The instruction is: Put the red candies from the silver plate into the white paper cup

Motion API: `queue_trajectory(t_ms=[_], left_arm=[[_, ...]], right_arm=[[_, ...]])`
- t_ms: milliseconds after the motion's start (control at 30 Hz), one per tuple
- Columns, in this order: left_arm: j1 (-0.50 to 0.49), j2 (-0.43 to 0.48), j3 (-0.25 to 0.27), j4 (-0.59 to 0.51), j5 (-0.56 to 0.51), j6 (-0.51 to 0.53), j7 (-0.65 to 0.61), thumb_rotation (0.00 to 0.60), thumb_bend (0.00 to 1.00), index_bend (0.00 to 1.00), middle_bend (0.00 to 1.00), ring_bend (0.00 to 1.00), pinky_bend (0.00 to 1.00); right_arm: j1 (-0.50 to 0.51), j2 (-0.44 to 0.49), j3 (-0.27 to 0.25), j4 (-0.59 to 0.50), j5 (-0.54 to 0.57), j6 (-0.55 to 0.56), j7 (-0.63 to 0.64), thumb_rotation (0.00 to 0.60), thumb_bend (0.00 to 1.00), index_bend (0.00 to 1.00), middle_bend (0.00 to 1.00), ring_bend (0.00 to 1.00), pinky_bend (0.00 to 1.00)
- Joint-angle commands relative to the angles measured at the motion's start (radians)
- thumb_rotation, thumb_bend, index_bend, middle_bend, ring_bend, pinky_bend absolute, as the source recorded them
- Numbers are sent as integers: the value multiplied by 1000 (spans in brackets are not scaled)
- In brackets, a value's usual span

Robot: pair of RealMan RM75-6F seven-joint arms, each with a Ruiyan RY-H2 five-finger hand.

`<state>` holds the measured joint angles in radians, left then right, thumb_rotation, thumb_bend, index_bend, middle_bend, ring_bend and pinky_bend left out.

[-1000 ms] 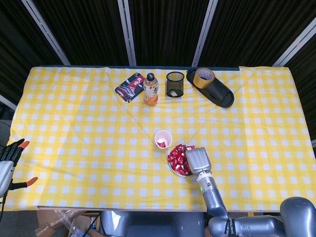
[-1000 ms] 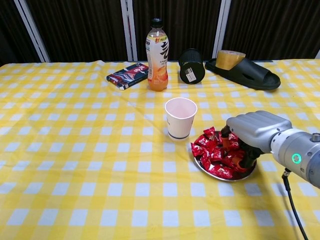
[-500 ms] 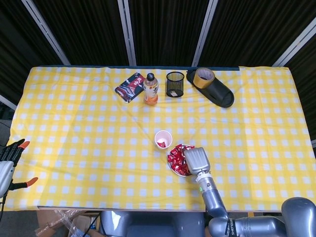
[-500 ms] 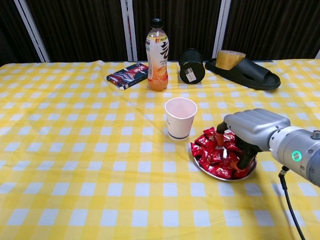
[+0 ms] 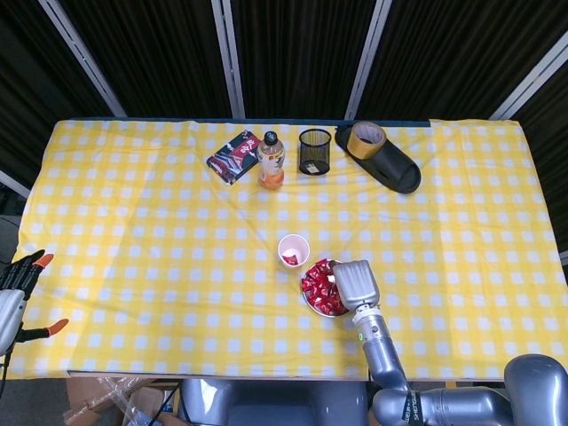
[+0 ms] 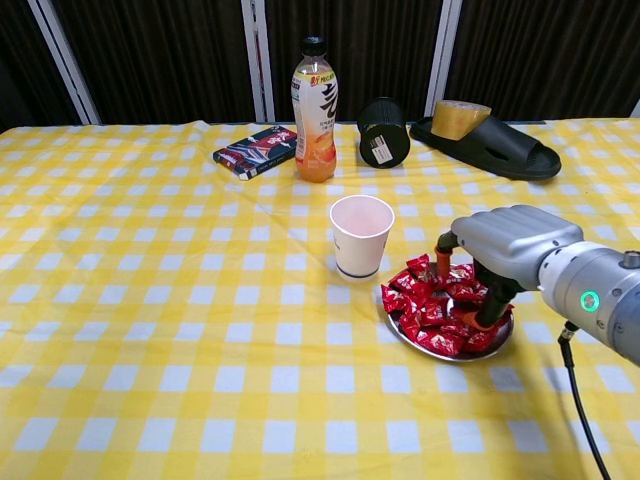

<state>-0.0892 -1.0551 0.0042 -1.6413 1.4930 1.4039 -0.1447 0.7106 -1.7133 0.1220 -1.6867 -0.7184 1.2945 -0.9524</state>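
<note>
The task is standing at an early stage. The white paper cup [image 5: 293, 249] is holding a little red at its bottom, seemingly one candy, while the silver plate [image 6: 447, 350], just right of and nearer than the cup, is holding a full heap of red candies [image 6: 430, 304]. The right hand [image 6: 497, 254] is hovering over the heap, fingers [image 6: 441, 247] curled downward among the wrappers; whether it is pinching one cannot be told. The left hand [image 5: 16, 288] is resting spread at the near left edge, holding nothing.
</note>
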Motion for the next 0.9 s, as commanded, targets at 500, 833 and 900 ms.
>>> queue_trajectory(t_ms=[500,833,900], left_arm=[[1,-1,1,-3,0,0,4,600,16,0,0,0,0],[0,-1,0,0,0,0,-2,600,16,0,0,0,0],[0,0,0,0,0,-1,-4,600,16,0,0,0,0]], right_arm=[[-11,7,-1,35,21,-36,26,600,335,465,972,1000,953],[-12,-11,-3,51,3,-42,40,600,543,525,972,1000,953],[-12,-11,-2,51,2,-41,40,600,558,529,972,1000,953]])
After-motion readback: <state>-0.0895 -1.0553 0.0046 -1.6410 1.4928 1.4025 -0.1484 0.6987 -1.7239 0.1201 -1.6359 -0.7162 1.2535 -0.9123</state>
